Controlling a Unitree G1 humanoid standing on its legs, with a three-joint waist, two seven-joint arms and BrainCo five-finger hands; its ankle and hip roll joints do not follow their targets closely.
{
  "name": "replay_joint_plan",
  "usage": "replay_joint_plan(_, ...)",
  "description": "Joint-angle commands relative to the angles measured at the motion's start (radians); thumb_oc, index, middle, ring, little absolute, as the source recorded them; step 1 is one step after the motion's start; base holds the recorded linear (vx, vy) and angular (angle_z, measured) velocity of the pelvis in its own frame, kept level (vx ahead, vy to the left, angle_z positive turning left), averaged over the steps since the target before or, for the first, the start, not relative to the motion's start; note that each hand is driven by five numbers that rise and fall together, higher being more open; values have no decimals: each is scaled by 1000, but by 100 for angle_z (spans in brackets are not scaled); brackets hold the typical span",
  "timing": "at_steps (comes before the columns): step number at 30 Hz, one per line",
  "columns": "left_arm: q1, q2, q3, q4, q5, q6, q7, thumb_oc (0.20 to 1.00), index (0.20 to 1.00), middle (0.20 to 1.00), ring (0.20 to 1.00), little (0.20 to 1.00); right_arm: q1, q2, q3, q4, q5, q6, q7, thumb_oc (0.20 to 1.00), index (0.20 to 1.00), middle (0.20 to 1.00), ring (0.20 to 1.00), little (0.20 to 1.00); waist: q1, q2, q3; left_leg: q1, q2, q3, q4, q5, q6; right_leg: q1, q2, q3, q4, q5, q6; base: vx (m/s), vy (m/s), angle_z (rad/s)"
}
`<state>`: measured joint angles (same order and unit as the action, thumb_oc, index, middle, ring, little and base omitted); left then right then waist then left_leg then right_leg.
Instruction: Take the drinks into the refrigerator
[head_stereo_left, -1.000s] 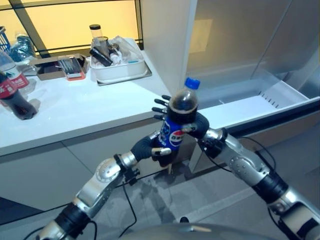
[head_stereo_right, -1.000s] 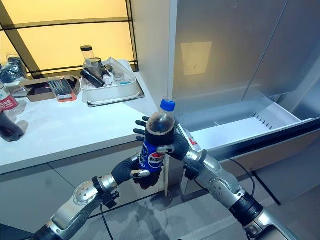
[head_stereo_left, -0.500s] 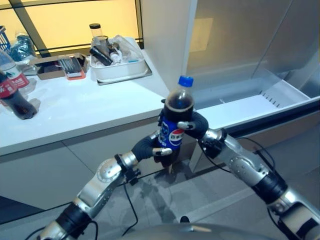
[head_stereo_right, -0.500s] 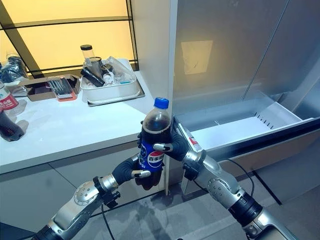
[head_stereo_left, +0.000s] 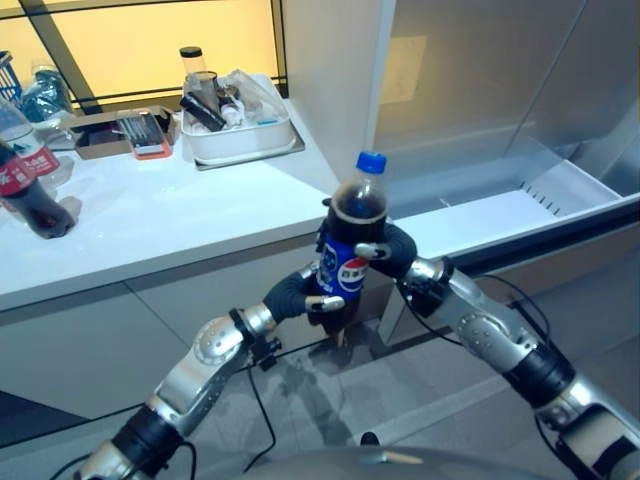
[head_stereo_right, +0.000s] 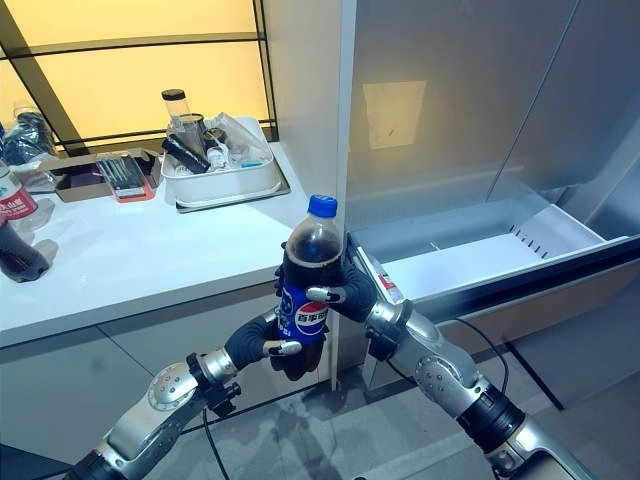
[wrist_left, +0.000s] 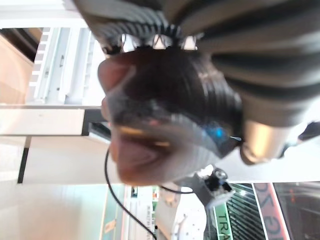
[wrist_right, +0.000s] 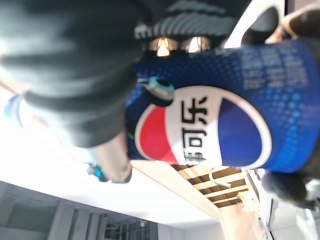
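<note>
Both hands on the cola bottle (head_stereo_left: 351, 245), upright, blue cap up, held in the air in front of the counter (head_stereo_left: 150, 225) edge and just short of the open fridge drawer (head_stereo_left: 520, 205).

Change over the last second: right hand had its fingers splayed straight behind the bottle's shoulder; they are now curled in around the label. Bottle sits in nearly the same place. No visible change in the last half second, so the grip looks settled.

Right hand (head_stereo_left: 385, 250): fingers and thumb wrapped on the bottle at label height, from the fridge side. Right wrist view confirms it, label pressed right against the fingers (wrist_right: 112, 160). Left wrist view: bottle base sits against the palm, fingers (wrist_left: 260, 145) curved round it.

Read: this looks like a two-hand hold mid-handover or a regrip, with the bottle secure on both sides. Next move probably needs one hand to let go before the reach into the drawer, which lies past the right hand's fingers, close to them.

Another cola bottle (head_stereo_left: 30, 195) stands on the counter, far beyond the left fingers, so more drinks left to do.
</note>
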<state>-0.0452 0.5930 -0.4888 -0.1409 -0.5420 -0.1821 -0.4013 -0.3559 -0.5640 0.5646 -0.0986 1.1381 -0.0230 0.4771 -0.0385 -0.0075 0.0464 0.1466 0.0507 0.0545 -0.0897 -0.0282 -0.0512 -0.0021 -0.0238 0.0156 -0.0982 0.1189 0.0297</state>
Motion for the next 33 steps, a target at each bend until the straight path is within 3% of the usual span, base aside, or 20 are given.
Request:
replay_joint_plan(1, -101, 16, 25, -50, -41, -55, -9, 1000, 1000, 1000, 1000, 1000, -91, 28, -71, -84, 49, -74, 22, 200, 200, 200, 200, 200, -9, -48, -14, 4, -42, -71, 2, -20, 39, 115, -26, -49, 14, -95, 51, 0, 0, 0)
replay_joint_plan(22, -38, 39, 49, -62, -85, -37, -29, 1000, 1000, 1000, 1000, 1000, -104, -18, -180, -67, 43, -126, -10, 200, 200, 200, 200, 200, -7, -48, -21, 7, -43, -77, 2, -23, 40, 121, -27, -56, 16, -101, 52, 0, 0, 0)
replay_joint_plan(33, 28, 106, 53, -90, -152, -16, -66, 1000, 1000, 1000, 1000, 1000, -221, -205, -302, 87, 56, -199, -75, 200, 200, 200, 200, 200, -4, -66, -27, -4, -43, -81, 2, -15, 38, 110, -28, -61, 18, -93, 56, 3, 1, 0)
